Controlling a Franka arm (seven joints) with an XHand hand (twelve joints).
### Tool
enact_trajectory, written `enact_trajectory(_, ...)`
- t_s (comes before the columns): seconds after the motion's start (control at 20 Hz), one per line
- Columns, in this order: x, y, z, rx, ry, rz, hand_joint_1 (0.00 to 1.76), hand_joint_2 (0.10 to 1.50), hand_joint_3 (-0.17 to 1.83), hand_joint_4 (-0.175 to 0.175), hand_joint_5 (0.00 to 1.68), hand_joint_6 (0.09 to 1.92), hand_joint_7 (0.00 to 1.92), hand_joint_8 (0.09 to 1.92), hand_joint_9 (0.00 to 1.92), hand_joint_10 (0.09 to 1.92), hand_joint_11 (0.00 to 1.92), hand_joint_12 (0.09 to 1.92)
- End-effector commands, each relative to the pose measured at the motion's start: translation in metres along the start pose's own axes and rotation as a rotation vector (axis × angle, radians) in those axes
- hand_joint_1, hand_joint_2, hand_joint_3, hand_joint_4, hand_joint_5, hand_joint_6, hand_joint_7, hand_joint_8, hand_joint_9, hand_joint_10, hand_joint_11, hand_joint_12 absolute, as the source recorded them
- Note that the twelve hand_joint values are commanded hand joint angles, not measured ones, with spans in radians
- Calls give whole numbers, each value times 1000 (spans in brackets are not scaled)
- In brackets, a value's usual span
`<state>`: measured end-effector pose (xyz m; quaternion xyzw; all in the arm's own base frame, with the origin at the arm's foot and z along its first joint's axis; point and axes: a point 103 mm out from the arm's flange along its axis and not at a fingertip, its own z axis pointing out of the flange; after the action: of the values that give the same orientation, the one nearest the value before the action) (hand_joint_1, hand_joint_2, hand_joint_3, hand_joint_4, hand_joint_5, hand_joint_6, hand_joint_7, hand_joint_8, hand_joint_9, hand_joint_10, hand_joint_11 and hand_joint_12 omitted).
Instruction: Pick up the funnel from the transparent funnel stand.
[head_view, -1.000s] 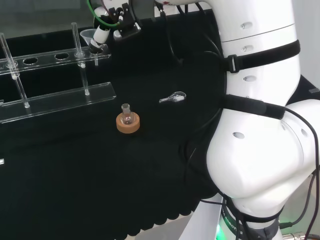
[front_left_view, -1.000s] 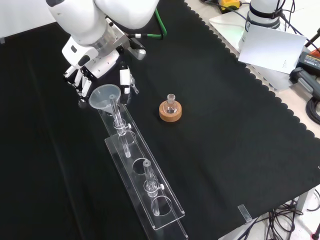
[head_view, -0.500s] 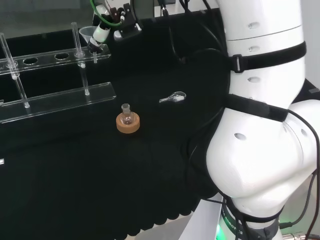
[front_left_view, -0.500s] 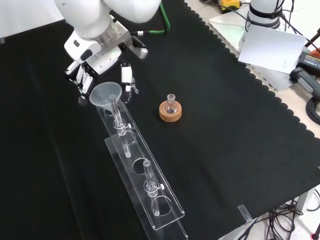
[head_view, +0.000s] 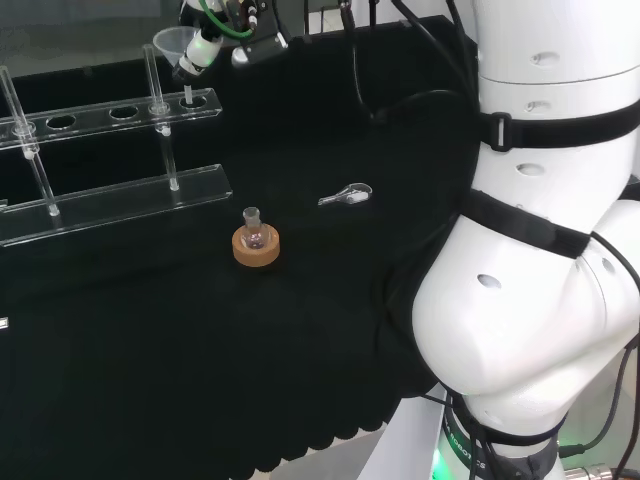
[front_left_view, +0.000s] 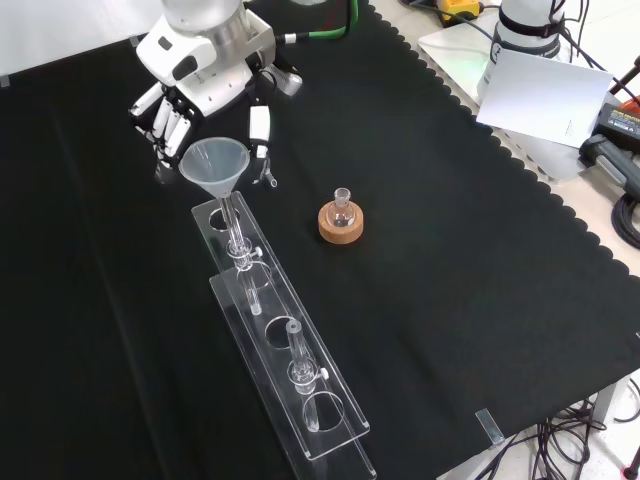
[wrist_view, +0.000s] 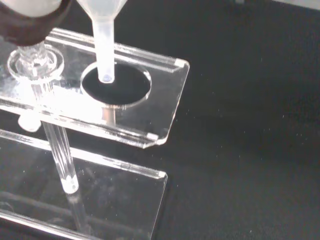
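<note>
Funnel (head_view: 172, 43) first: in the head view you find it at the upper left of the frame, raised above the end hole of the transparent funnel stand (head_view: 100, 205), with the hand (head_view: 205, 48) pinching it from the right. Your fingers are curled onto it, so the hand is grasping the funnel. Lower in the frame, near the centre, a small flask (head_view: 254, 231) sits on a cork ring (head_view: 256, 249), and a small clear piece (head_view: 346, 195) lies on the black cloth (head_view: 200, 360) to its right. The big white arm (head_view: 530, 250) stands at the right of the frame.

In the front view you see the funnel (front_left_view: 213, 162) at the upper left, its stem reaching down toward the top end of the stand (front_left_view: 280, 340); the hand (front_left_view: 175, 115) closes on it from above. Upright clear rods rise from the stand just below the funnel. The flask on its cork ring (front_left_view: 341, 222) stands well to the right, apart from the stand.

In the wrist view you look along the funnel's stem (wrist_view: 104, 47); its tip hangs over the round end hole (wrist_view: 116, 84) of the stand's upper shelf (wrist_view: 150, 120). Whether the tip is fully out of the hole, you cannot tell. A clear post (wrist_view: 52, 135) stands just beside the stem.
</note>
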<state>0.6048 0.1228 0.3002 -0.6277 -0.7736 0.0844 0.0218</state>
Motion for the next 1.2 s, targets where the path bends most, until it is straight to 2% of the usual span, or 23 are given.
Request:
enact_trajectory(0.05, -4, -5, -13, -18, -12, -9, 727, 683, 316, 35, 657, 160, 919, 487, 723, 444, 137, 1516)
enact_trajectory(0.6, -10, -15, -31, -23, -26, -5, 727, 651, 386, 33, 653, 179, 927, 483, 733, 439, 142, 1514)
enact_trajectory(1.0, -14, -16, -71, -66, -34, -5, 724, 647, 399, 33, 652, 184, 929, 482, 733, 438, 142, 1515)
enact_trajectory(1.2, -6, -28, -94, -91, -32, -23, 723, 645, 404, 32, 651, 186, 930, 481, 733, 438, 142, 1515)
